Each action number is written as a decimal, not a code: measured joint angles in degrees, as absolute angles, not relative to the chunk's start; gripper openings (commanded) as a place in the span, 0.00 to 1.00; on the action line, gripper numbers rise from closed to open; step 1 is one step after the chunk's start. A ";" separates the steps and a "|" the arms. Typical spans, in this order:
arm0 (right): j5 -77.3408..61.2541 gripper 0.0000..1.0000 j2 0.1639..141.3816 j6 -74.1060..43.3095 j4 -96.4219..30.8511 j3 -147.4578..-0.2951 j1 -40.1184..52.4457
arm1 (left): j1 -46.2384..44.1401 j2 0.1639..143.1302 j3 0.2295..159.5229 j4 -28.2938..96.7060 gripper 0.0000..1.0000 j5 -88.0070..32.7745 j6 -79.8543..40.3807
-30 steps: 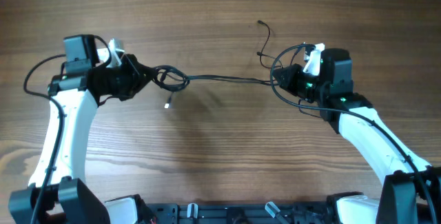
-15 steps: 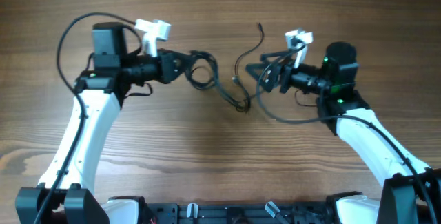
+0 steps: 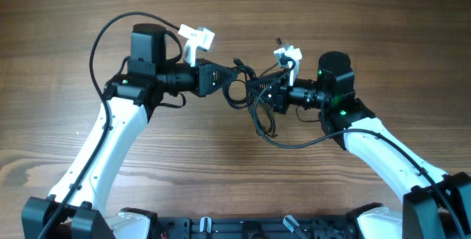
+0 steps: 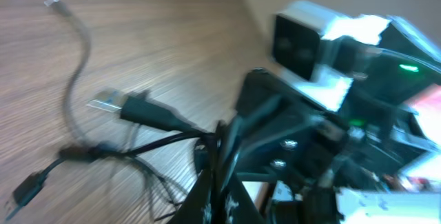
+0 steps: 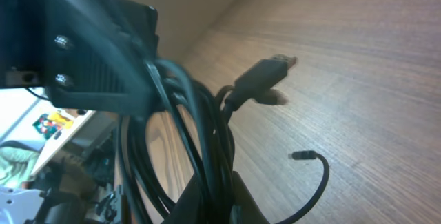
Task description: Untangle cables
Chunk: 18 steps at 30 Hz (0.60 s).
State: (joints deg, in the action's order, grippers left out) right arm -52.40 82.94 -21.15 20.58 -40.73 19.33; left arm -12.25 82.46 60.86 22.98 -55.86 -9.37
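Wood-grain table [image 3: 73, 18], one end of the thin cables [image 4: 84, 45] resting on it

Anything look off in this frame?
Yes: the cables are one knotted clump strung between the left gripper and right gripper, which sit very close together. Loops sag below them, and one plug end sticks out loose. No damage visible.

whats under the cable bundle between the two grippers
Bare wood table shows under the cables, with loose plug ends hanging toward it. The spot directly below the left gripper and right gripper is covered from overhead.
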 measured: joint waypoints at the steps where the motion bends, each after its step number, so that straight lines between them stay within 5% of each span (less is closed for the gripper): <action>1: -53.32 0.05 83.11 -21.61 20.58 -40.71 19.33 | -12.84 82.11 60.97 24.88 0.09 -50.57 -12.27; 3: -55.99 0.04 83.33 -22.24 20.64 -40.71 19.38 | -13.54 81.89 61.06 27.77 0.21 -42.83 -17.87; 5: -60.95 0.04 83.35 -22.65 20.88 -40.71 19.70 | -15.25 81.84 60.99 31.51 0.21 -31.86 -27.79; 7: -64.73 0.05 83.37 -22.65 20.91 -40.71 19.73 | -15.51 81.84 60.99 31.48 0.05 -27.57 -32.16; 11: -72.69 0.04 83.35 -22.24 21.47 -40.71 19.86 | -13.96 82.96 60.99 31.07 0.04 -18.52 -36.51; 15: -71.31 0.04 83.35 -22.26 19.49 -40.71 19.84 | -13.65 82.98 60.99 30.70 0.41 -25.56 -25.50; 18: -70.24 0.04 83.35 -22.22 16.45 -40.73 19.84 | -10.96 82.96 60.99 29.50 0.47 -36.60 -16.32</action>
